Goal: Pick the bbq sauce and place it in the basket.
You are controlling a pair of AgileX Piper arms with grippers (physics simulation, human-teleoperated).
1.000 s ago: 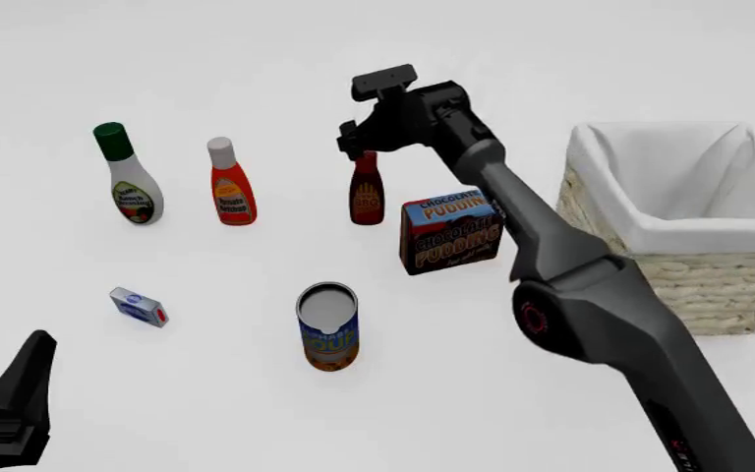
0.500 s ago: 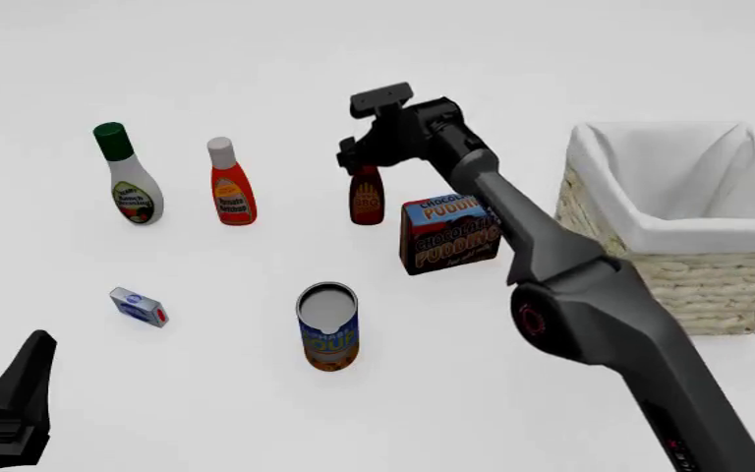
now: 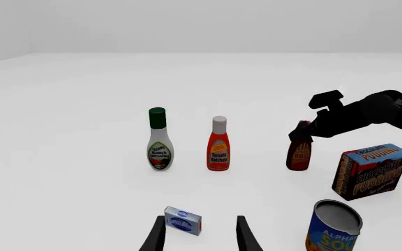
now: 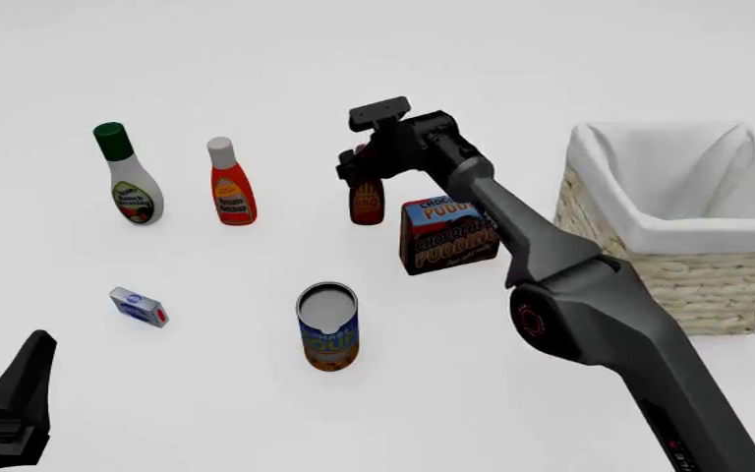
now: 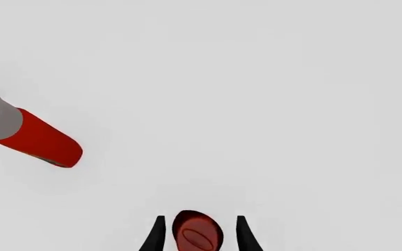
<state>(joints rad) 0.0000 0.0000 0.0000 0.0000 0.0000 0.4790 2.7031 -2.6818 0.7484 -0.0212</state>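
Observation:
The bbq sauce (image 4: pixel 367 202) is a small dark reddish-brown bottle standing upright near the middle of the table; it also shows in the left wrist view (image 3: pixel 299 155). My right gripper (image 4: pixel 359 163) is over its top, open, pointing down. In the right wrist view the red cap (image 5: pixel 197 234) sits between the two fingers with a small gap on each side. The basket (image 4: pixel 719 285) stands at the right, wicker with a white lining. My left gripper (image 3: pixel 199 241) is open and empty, low at the near left (image 4: pixel 13 408).
A white bottle with a green cap (image 4: pixel 129 187) and an orange-red ketchup bottle (image 4: pixel 231 189) stand left of the sauce. A pudding box (image 4: pixel 450 236) stands just right of it. A soup can (image 4: pixel 329 329) and a small blue-white box (image 4: pixel 138 306) lie nearer.
My right gripper has come down over the bbq sauce, so its cap now sits between the fingers. The left arm has not moved.

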